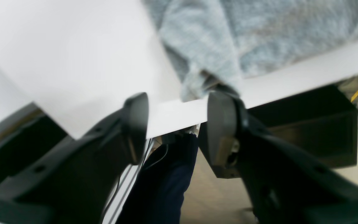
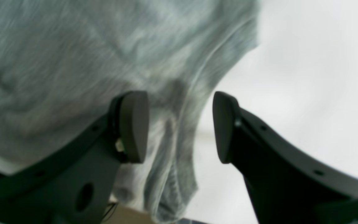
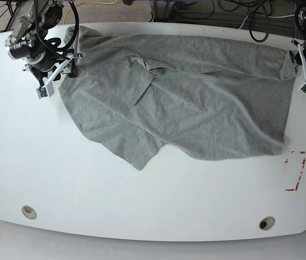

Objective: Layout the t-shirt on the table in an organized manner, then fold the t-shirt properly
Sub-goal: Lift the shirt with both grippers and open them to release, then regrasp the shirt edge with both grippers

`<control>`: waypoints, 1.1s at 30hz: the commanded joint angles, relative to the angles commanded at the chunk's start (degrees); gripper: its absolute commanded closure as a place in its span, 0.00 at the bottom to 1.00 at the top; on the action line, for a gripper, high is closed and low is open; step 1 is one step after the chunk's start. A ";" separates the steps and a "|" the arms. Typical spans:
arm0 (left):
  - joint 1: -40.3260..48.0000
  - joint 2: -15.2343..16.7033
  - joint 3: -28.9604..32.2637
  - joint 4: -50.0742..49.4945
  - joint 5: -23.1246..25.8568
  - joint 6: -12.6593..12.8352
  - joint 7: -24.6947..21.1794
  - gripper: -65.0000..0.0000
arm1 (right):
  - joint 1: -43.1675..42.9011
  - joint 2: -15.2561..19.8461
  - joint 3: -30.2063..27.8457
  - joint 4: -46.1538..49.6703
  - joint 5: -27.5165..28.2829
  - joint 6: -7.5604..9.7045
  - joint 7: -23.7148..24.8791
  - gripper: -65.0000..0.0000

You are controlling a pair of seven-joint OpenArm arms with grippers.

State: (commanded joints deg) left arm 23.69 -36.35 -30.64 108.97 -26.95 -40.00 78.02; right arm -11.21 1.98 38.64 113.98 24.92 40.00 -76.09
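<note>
Two pincers (image 1: 176, 127) (image 2: 180, 126) gape empty beside the t-shirt (image 3: 185, 103), which we judge half spread, still rumpled and unfolded, on the surface (image 3: 142, 206).

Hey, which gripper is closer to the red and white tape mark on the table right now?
Left. The left gripper sits at the t-shirt's far corner, on the same side of the table as the tape mark. The right gripper is at the opposite end.

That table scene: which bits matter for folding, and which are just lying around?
For the job: t-shirt, table, left gripper, right gripper.

Just there: red-and-white tape mark, two grommet holes, cables behind the table.
</note>
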 joint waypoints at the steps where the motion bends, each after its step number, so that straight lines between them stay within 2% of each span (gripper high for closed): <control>1: 0.00 0.00 -0.53 0.09 0.00 0.00 0.00 0.46 | 0.53 0.00 -0.09 -0.09 -0.35 0.00 0.00 0.52; 7: -4.31 0.00 -2.90 0.26 -0.09 0.00 0.18 0.46 | 3.69 0.00 -0.09 -1.49 -3.60 0.00 0.00 0.52; 13: -9.23 0.88 -2.99 0.00 0.62 0.00 0.26 0.46 | 3.96 0.00 -1.49 -3.34 -3.69 0.00 0.00 0.52; 21: -9.76 9.58 -2.46 0.00 7.47 0.00 0.00 0.60 | 0.79 -1.23 -7.65 -3.25 -3.52 0.00 0.18 0.52; 24: -9.76 12.31 -1.85 0.00 10.20 0.00 0.00 0.60 | -0.62 -1.76 -8.35 -3.43 -3.87 0.00 2.99 0.52; 29: -9.32 13.89 -0.09 0.00 13.27 0.00 -0.70 0.61 | -2.73 -1.93 -8.53 -3.69 -3.69 0.00 5.71 0.56; 33: -7.03 15.03 -0.09 0.00 14.51 0.00 -4.75 0.61 | -3.87 -1.93 -8.53 -3.69 -3.69 0.00 5.63 0.69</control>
State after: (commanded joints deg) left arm 16.66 -21.32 -30.73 108.97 -12.44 -40.00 73.27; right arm -15.08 0.04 30.11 110.29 21.23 40.00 -70.46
